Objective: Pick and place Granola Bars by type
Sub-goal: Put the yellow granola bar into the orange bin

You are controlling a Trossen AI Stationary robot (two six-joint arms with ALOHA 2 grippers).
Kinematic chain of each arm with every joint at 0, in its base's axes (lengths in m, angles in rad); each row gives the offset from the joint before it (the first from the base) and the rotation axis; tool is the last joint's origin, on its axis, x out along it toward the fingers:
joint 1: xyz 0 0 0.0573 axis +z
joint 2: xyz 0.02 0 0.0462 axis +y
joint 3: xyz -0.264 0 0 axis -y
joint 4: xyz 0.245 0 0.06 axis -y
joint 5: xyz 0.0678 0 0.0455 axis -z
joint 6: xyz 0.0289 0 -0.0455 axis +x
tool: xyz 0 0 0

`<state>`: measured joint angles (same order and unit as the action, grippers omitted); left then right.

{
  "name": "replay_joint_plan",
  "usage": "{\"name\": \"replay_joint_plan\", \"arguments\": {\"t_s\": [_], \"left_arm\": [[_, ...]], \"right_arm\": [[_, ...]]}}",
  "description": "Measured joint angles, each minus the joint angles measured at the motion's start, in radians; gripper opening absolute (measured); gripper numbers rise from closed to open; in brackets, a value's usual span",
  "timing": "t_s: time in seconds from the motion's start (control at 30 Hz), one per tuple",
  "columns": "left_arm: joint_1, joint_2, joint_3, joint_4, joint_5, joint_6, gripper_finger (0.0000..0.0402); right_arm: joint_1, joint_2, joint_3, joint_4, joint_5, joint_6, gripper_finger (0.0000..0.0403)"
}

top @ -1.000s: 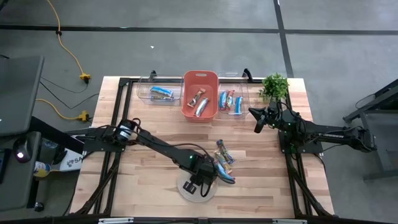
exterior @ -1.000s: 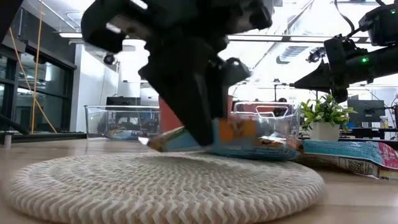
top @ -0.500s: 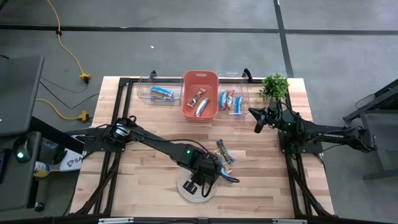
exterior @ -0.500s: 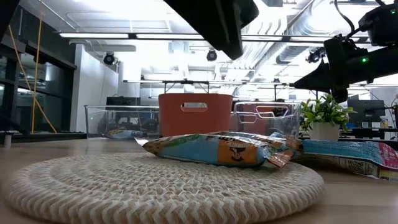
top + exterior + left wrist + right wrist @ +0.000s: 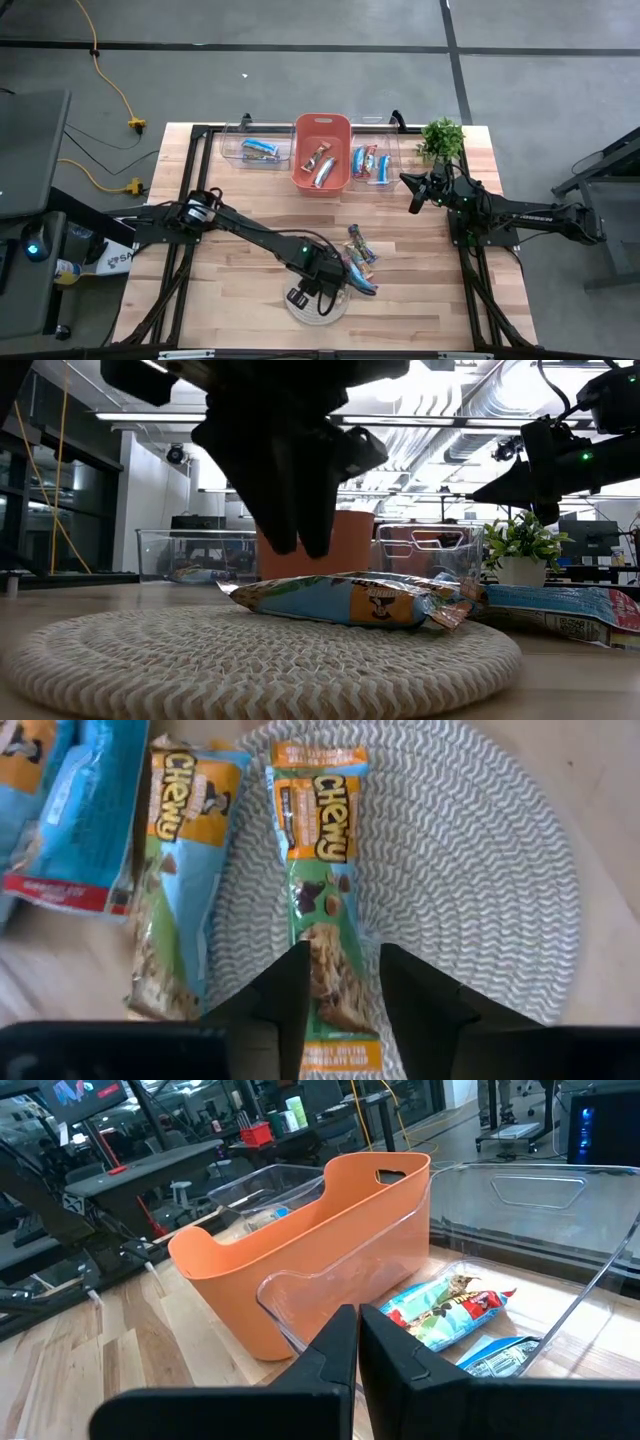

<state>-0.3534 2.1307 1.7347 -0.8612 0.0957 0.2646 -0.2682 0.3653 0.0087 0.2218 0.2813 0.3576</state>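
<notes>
A green-and-orange Granola Bar (image 5: 320,900) lies flat on the round coiled rope mat (image 5: 480,870). A blue one (image 5: 175,870) lies half on the mat's edge beside it, with more blue wrappers (image 5: 60,810) next to that. My left gripper (image 5: 343,990) points down over the green bar and is open, with one finger on each side of the bar's near end. In the low view my left gripper (image 5: 298,545) hangs a little above the bar (image 5: 350,600) and clear of it. My right gripper (image 5: 413,200) waits shut at the table's far right, near the bins.
Three bins stand along the far edge: a clear one (image 5: 255,150) holding a blue bar, an orange one (image 5: 322,140) and a clear one (image 5: 372,160), both with bars. A potted plant (image 5: 442,138) stands at the far right. Loose bars (image 5: 360,245) lie right of the mat (image 5: 315,305).
A second ago my left gripper was down at the bar on the mat. It then rose off the bar and has come down again to just above it. The bar lies on the mat about where it was.
</notes>
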Motion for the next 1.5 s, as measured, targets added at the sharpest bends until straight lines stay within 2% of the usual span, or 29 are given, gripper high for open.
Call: {"name": "replay_joint_plan", "arguments": {"t_s": [0.2,0.37,0.77,0.97,1.3,1.5], "left_arm": [[0.000,0.000,-0.035,0.067,0.014,0.000,0.0183],[0.000,0.000,-0.046,0.092,-0.021,0.000,0.0227],[0.000,0.048,-0.048,0.081,-0.026,0.019,0.0234],[0.000,0.068,-0.042,0.102,-0.027,0.019,0.0227],[0.000,0.071,-0.042,0.103,-0.038,0.019,0.0150],[0.000,0.072,-0.042,0.104,-0.040,0.018,0.0121]], "right_arm": [[0.000,0.000,0.000,0.000,0.000,0.000,0.0000],[0.000,0.000,0.000,0.000,0.000,0.000,0.0000],[0.000,0.000,0.000,0.000,0.000,0.000,0.0000],[0.000,0.000,0.000,0.001,0.000,0.000,0.0000],[0.000,0.000,0.000,0.000,0.000,0.000,0.0000],[0.000,0.000,0.000,0.000,0.000,0.000,0.0000]]}}
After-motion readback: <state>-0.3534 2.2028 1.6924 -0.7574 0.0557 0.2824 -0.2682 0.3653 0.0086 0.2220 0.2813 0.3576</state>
